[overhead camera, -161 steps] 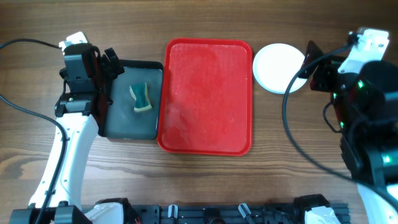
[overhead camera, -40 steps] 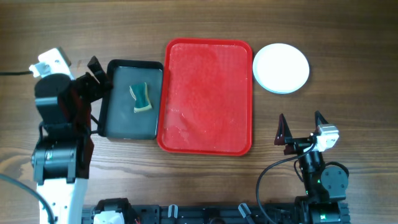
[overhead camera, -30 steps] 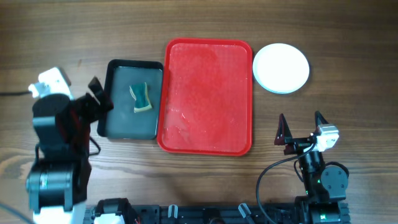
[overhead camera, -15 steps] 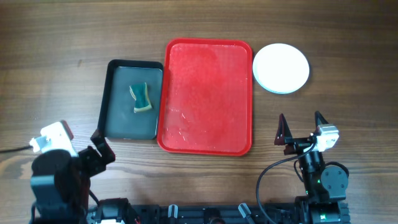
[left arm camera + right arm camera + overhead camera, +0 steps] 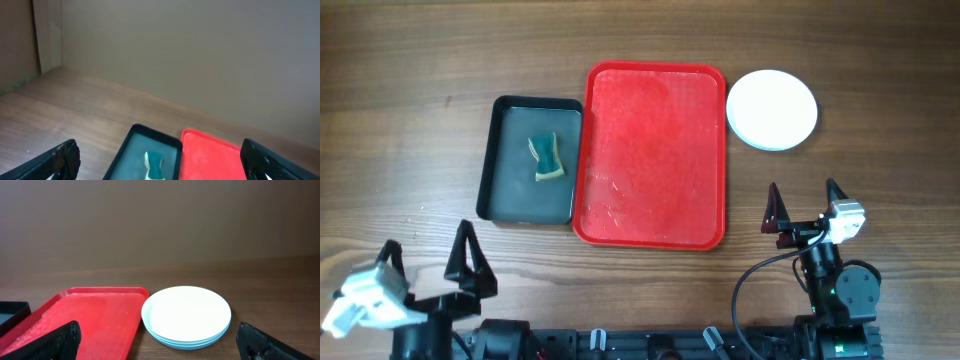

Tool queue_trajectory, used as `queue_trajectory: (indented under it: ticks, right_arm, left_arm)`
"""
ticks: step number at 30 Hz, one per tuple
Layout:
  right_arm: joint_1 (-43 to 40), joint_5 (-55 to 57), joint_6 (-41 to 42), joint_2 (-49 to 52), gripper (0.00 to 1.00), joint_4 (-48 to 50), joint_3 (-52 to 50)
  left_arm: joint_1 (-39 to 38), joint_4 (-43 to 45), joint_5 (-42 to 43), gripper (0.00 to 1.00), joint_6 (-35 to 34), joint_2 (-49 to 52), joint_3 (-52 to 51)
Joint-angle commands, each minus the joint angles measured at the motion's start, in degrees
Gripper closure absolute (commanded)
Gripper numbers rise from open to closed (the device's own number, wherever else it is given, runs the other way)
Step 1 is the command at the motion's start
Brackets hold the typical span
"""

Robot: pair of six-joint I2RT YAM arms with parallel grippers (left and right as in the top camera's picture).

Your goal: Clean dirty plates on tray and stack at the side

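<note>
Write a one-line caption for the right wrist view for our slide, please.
Stacked plates, white on top, sit beside the red tray, framed by the open right claw.

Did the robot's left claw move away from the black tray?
Yes. The left gripper has pulled back from the left side of the black tray to the near edge of the table, past the tray's near end, jaws open.

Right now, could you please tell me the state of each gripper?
Left gripper: open, holding nothing.
Right gripper: open, holding nothing.
</note>
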Motion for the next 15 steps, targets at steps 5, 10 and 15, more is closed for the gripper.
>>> queue_trajectory:
  ticks: [5,10,15]
  right_arm:
    - [-0.31,0.96,0.98,-0.68,0.00,0.17,-0.09]
    - [-0.31,0.96,0.98,-0.68,0.00,0.17,-0.09]
    - [-0.31,0.96,1.01,-0.68,0.00,0.17,-0.09]
  left_arm:
    - [-0.20,0.13,0.92,0.00,-1.49,-2.54,0.09]
    - [-0.20,-0.33,0.92,0.00,-1.49,-3.34,0.02]
    - [-0.22,-1.18,0.90,0.00,-1.46,-7.23,-1.16]
